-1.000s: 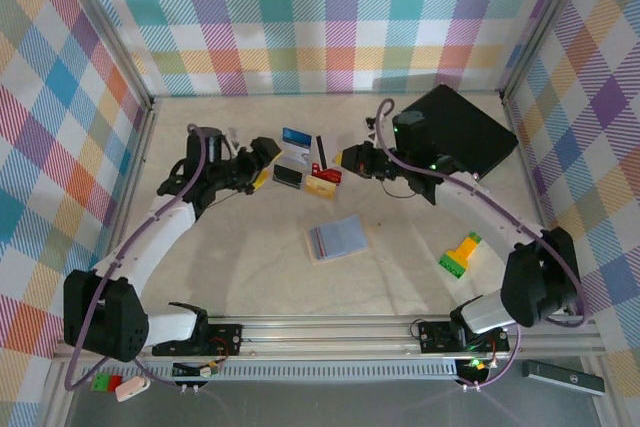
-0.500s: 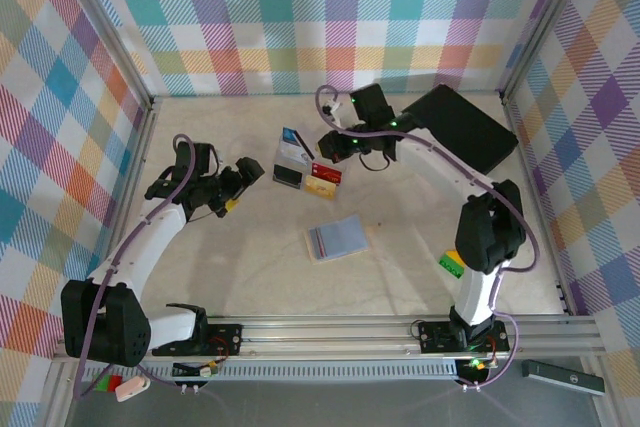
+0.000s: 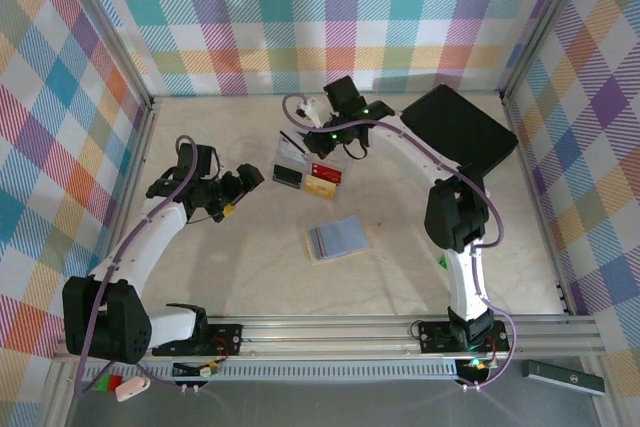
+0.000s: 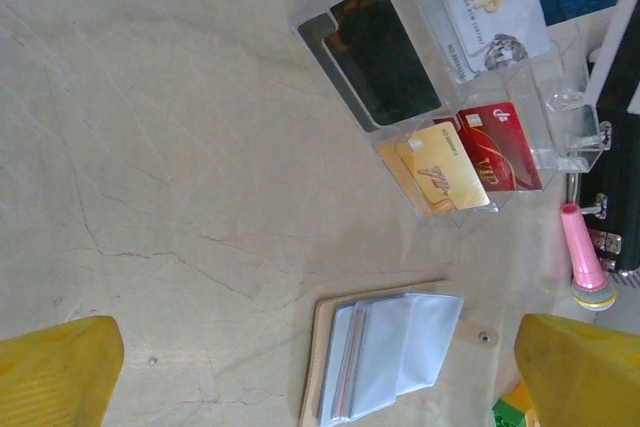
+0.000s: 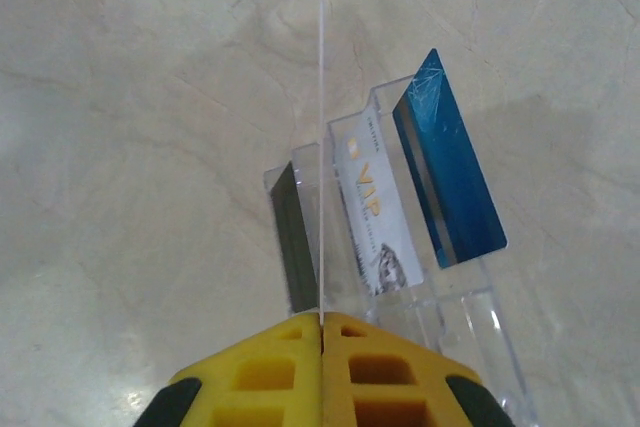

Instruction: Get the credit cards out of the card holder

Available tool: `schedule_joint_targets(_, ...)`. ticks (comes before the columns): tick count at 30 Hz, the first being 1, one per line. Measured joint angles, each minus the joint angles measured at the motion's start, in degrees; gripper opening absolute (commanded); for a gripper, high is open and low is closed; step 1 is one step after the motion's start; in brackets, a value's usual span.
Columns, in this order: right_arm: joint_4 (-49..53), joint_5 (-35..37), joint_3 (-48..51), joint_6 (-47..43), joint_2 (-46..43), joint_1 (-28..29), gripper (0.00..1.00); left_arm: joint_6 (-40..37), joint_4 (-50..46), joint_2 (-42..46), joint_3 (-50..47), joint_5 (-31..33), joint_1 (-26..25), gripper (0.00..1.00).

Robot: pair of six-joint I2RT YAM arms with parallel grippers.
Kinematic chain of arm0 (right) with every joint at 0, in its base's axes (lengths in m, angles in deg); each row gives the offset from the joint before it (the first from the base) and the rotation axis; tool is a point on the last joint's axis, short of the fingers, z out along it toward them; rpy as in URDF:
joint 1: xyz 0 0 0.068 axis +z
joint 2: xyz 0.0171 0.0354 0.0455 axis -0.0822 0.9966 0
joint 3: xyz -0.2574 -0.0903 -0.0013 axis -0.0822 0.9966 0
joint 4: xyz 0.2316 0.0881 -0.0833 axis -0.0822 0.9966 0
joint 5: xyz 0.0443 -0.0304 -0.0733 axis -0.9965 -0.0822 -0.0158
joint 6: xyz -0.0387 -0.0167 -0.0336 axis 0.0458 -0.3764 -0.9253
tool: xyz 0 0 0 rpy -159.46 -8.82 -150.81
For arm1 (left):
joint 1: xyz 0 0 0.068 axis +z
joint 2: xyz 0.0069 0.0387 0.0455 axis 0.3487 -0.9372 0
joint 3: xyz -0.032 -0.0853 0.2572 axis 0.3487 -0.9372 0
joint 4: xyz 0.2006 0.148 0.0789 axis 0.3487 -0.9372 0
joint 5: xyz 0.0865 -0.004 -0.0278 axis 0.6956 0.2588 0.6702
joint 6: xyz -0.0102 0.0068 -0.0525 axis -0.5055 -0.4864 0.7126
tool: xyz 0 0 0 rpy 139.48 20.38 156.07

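We count one black case (image 3: 460, 127) far right | one clear tray (image 5: 470, 315), five cards (image 5: 375, 212) upright in it | one card holder (image 3: 337, 239) flat, nearer than tray | left gripper (image 3: 240, 192) jaws spread, empty | right gripper (image 5: 322, 332) pinching one edge-on credit card (image 5: 321, 147) above tray.

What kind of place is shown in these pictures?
Probably a robot test cell: plaid walls enclose a beige table; left arm and right arm are bolted to a metal rail.
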Motion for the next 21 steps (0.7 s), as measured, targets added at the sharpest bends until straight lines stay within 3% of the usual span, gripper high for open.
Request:
schedule_joint_targets(8,3.08,3.54,-5.99,-6.51,7.1,0.09,0.02,0.0,-0.02,-2.03,0.0,-0.37,0.02,1.0)
schedule_joint_targets(21,7.41,4.72,-11.17,-12.39,11.17,0.09,0.07,0.02,-0.24,-3.21,0.17,-0.81,0.02,1.0)
